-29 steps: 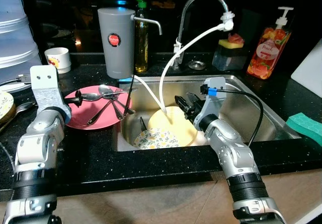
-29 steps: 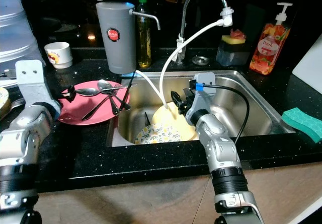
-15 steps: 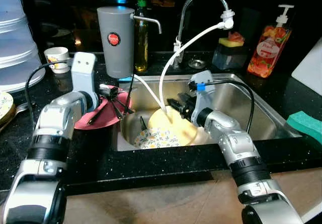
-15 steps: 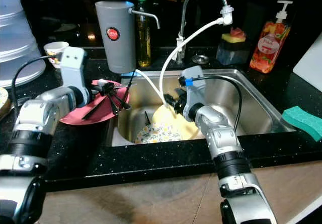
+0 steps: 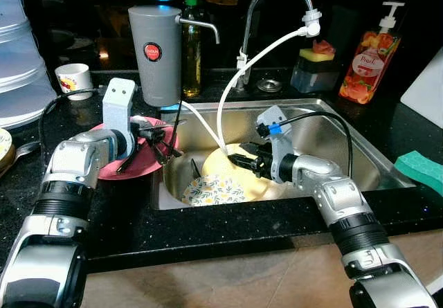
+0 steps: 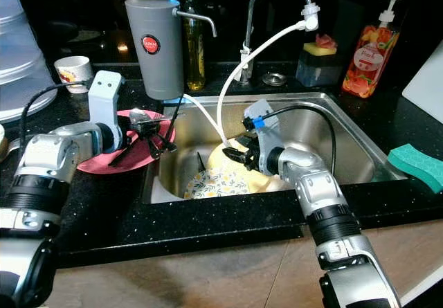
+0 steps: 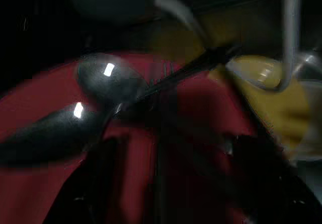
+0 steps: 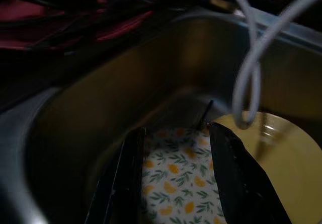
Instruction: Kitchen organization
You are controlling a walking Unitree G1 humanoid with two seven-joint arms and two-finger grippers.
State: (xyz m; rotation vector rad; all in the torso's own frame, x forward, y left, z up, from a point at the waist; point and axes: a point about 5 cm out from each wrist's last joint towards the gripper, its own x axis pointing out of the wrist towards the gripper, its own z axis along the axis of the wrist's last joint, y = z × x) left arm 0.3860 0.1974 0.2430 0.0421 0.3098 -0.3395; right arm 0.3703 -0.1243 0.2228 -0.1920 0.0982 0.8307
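Note:
A pink plate (image 5: pixel 111 168) with spoons and forks (image 6: pixel 142 118) lies on the black counter left of the sink (image 5: pixel 332 107). My left gripper (image 5: pixel 160 145) hovers open over the plate's right side, right at the cutlery; two spoons (image 7: pixel 103 78) show close in the left wrist view. In the sink a yellow plate (image 5: pixel 239 176) leans by a floral plate (image 5: pixel 213 190). Low inside the sink my right gripper (image 5: pixel 237 160) stands open and empty, over the yellow plate and pointing toward the floral plate (image 8: pixel 176 183).
A white hose (image 5: pixel 235 79) runs from the faucet (image 5: pixel 266 14) down into the sink, close to my right gripper. Behind stand a grey canister (image 5: pixel 156 52), an oil bottle (image 5: pixel 190 55), a sponge holder (image 5: pixel 315 69) and a soap bottle (image 5: pixel 367 59). A green sponge (image 5: pixel 421 168) lies right.
My left arm has swung right, from the plate's left edge to over its cutlery. My right gripper has dropped lower and moved left toward the floral plate.

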